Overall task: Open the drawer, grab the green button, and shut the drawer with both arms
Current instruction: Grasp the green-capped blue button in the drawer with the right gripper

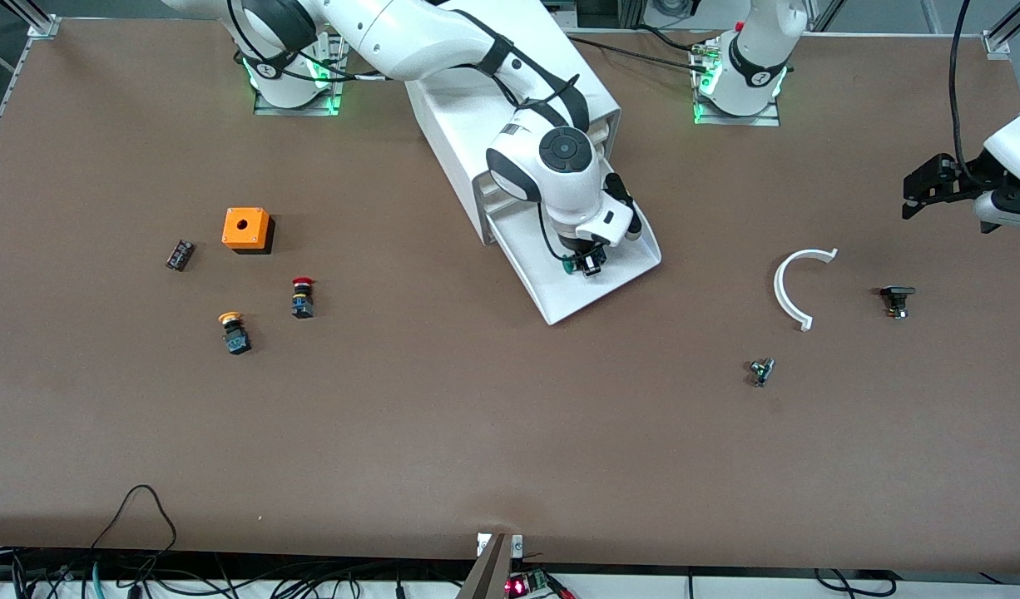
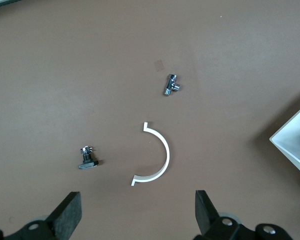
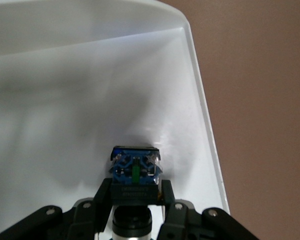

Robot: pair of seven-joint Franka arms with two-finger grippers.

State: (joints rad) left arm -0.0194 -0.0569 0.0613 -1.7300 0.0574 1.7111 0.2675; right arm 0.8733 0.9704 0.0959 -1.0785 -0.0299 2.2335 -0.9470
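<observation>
The lowest wide shallow white tray drawer point(image 1: 560, 287) of the big white box cabinet point(image 1: 510, 125) is sitting pulled open on the brown counter point(image 1: 477, 433). The right tool point(image 1: 583, 264) is reaching down into that drawer, fingers point(image 3: 101, 196) closing on the black body of the small green-capped push button point(image 1: 570, 264). In the right wrist view the button point(image 3: 135, 172) is lying on its side near the drawer's side wall, blue contact end showing, black body pinched between the pads. Whether it is clear of the drawer floor, cannot tell.

Handling judgement: the button is looking light, hard and rigid plastic, not fragile. The round cap is probably slick, so the flat-sided body is the better place to hold, as here. A short part like this could twist in the grip if held off-centre.

The left tool point(image 1: 926, 193) is waiting with jaws wide apart, hanging over the counter at the left arm's end, above a curved white plastic half-ring point(image 2: 155, 160), a small chrome fitting point(image 2: 170, 85) and a small black part point(image 2: 88, 161).

Drawer closing not yet done.
</observation>
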